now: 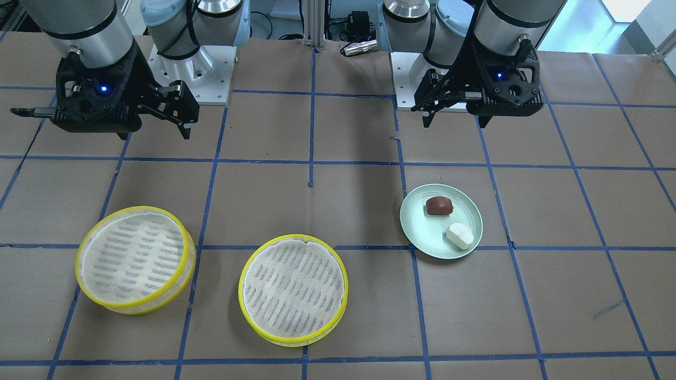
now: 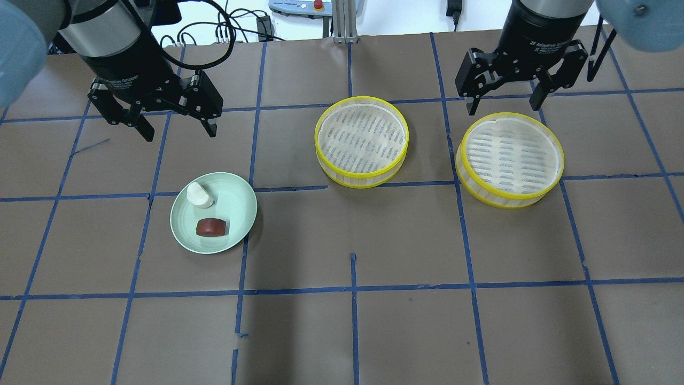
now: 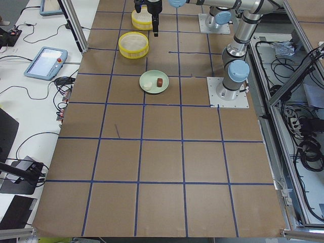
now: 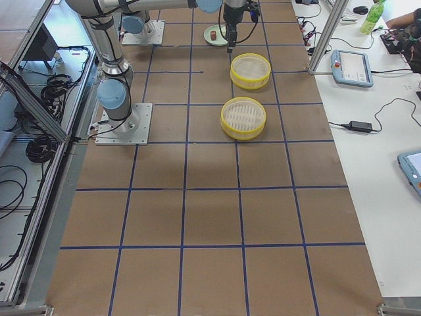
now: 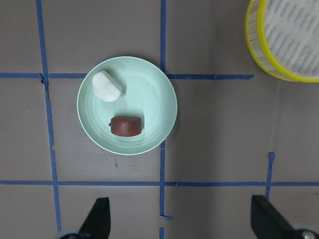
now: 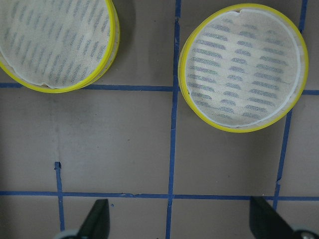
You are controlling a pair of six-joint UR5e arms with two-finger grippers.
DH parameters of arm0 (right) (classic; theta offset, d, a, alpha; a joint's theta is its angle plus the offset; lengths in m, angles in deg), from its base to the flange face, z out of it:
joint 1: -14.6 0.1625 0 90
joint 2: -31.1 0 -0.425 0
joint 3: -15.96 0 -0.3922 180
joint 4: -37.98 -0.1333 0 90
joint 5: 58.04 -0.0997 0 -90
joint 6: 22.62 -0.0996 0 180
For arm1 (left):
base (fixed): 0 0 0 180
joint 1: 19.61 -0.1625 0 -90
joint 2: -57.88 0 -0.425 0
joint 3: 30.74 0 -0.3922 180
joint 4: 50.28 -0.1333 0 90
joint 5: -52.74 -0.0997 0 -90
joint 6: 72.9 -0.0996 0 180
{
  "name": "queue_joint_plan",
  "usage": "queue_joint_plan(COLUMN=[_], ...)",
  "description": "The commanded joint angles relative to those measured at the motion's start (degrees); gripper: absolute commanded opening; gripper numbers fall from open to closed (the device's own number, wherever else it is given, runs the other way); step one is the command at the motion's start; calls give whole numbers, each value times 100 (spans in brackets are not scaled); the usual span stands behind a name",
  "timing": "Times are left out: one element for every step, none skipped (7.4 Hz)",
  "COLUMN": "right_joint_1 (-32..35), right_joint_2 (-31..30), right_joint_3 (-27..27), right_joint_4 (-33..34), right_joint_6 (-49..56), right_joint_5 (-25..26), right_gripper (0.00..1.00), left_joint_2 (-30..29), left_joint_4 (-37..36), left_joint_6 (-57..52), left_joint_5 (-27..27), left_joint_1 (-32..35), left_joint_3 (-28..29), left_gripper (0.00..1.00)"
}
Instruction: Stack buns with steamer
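Note:
A white bun [image 2: 199, 195] and a glossy reddish-brown bun [image 2: 211, 227] lie side by side on a pale green plate [image 2: 235, 208]. Two yellow-rimmed steamer trays stand empty, one mid-table [image 2: 362, 140] and one to its right [image 2: 510, 159]. My left gripper [image 2: 179, 132] hangs open and empty above the table, just beyond the plate. Its wrist view looks down on the white bun [image 5: 107, 86] and the brown bun [image 5: 126, 126]. My right gripper [image 2: 505, 107] hangs open and empty above the far edge of the right steamer [image 6: 242, 67].
The brown table is marked with a grid of blue tape lines. The two arm bases stand on white plates [image 1: 211, 79] at the robot's side. Beside the table, tablets [image 3: 48, 59] and cables lie on a side bench.

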Motion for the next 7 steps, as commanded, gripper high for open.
queue_joint_plan(right_joint_1=[-25, -34, -43, -78, -69, -147, -287], right_joint_2=[-20, -29, -38, -38, -46, -38, -46], right_joint_3=[20, 20, 38, 90, 212, 222, 223], right_joint_4=[28, 19, -42, -34, 105, 272, 256], right_joint_6=[-17, 18, 0, 9, -61, -35, -35], right_joint_5=[52, 122, 166, 132, 71, 44, 9], right_gripper=[100, 100, 100, 100, 100, 100, 100], left_joint_2=[24, 33, 33, 33, -37, -264, -536], left_joint_4=[3, 12, 29, -32, -137, -721, -1214], left_joint_6=[-46, -90, -300, -728, -1072, -1197, -1285], left_joint_5=[-16, -25, -42, -34, -34, -86, -78], left_joint_1=[-14, -23, -40, -180, -320, -409, -488], left_joint_3=[-25, -60, -208, -505, -726, -980, -1313], left_gripper=[100, 100, 100, 100, 98, 98, 98])
